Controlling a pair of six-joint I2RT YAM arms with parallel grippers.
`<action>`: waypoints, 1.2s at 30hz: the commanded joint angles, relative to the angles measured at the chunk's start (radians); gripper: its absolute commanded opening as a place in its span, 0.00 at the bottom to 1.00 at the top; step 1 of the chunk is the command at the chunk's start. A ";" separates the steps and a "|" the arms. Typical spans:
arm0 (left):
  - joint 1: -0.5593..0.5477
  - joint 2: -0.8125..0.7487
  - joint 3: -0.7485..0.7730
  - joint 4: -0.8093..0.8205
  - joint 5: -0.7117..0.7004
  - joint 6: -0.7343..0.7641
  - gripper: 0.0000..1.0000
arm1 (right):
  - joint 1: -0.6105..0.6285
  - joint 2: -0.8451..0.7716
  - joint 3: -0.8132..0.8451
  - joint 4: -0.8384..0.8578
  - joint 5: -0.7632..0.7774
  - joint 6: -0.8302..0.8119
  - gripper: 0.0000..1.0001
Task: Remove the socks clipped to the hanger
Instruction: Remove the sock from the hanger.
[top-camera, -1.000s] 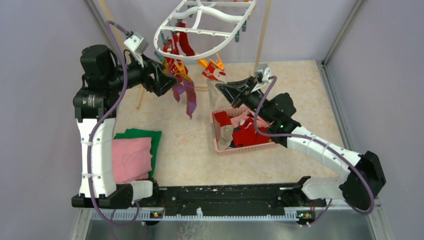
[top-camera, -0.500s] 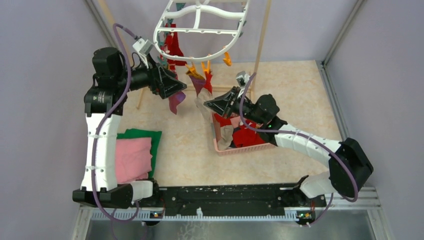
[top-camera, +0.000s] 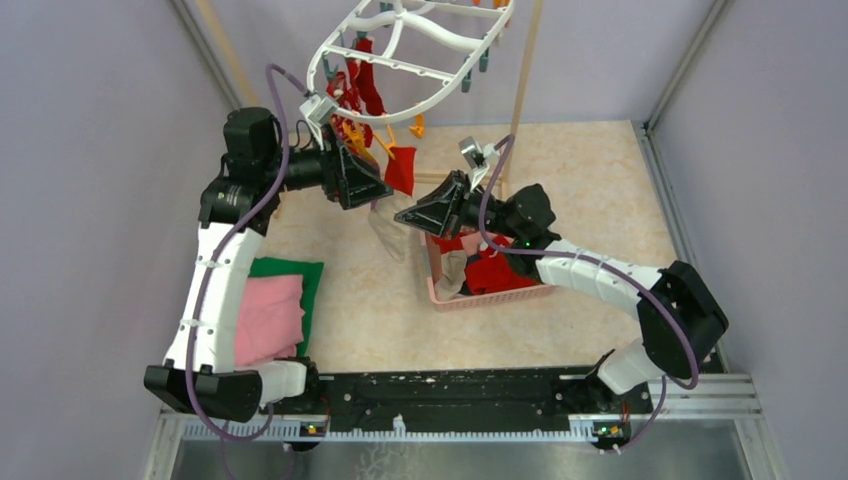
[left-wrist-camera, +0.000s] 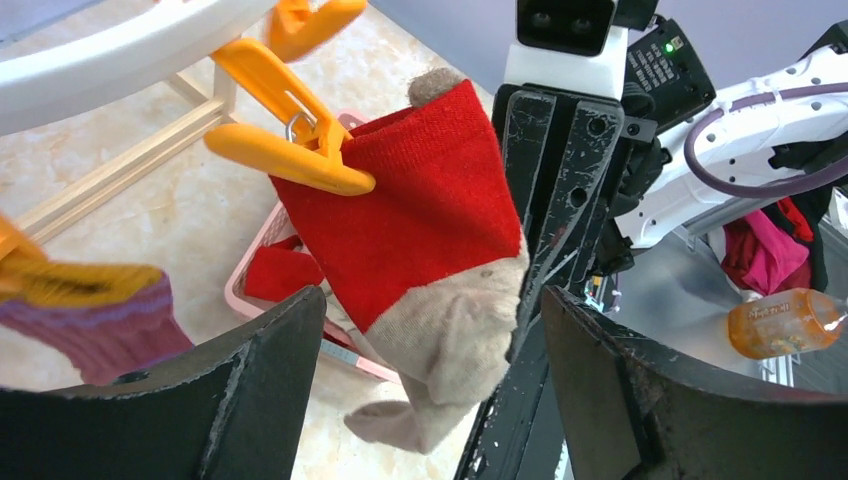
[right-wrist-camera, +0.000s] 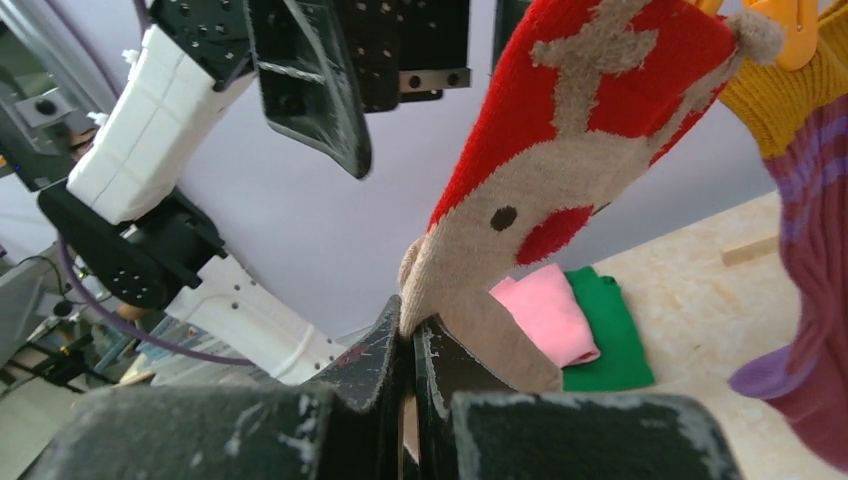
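Right end effector (right-wrist-camera: 410, 335): clenched. Its two fingers are pressed together on the beige heel of a red and beige knitted sock (right-wrist-camera: 570, 140). The heel is pinched at the fingertips, and the sock runs up and away from them at a slant.

Left end effector (left-wrist-camera: 430, 300): released, fingers set wide apart. In its wrist view the same sock hangs in the gap between the two fingers; contact with either finger cannot be confirmed. The right end effector stands to the right of the sock, facing the left one.

Sock attachment: the red cuff is clamped in an orange plastic clip (left-wrist-camera: 290, 150) hanging from the white plastic oval hanger (left-wrist-camera: 110, 55). The ring hangs tilted above the desk (top-camera: 370, 290).

Adjacent items: a purple-striped sock (right-wrist-camera: 810, 300) with a mustard band hangs just beside the gripped one. More red socks hang on the left side of the ring. A pink mesh basket (top-camera: 490, 297) below the right arm holds loose red socks. A folded pink cloth (top-camera: 268, 315) lies on a folded green cloth (top-camera: 290, 268) by the left arm.
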 joint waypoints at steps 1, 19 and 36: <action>-0.035 -0.014 -0.026 0.084 0.017 -0.034 0.84 | 0.006 0.004 0.057 0.079 -0.072 0.041 0.00; -0.039 -0.005 -0.030 0.228 -0.029 -0.153 0.84 | -0.016 -0.004 0.039 0.157 -0.168 0.151 0.00; -0.079 -0.020 -0.177 0.297 0.075 -0.242 0.50 | -0.039 -0.011 0.032 0.155 -0.175 0.172 0.03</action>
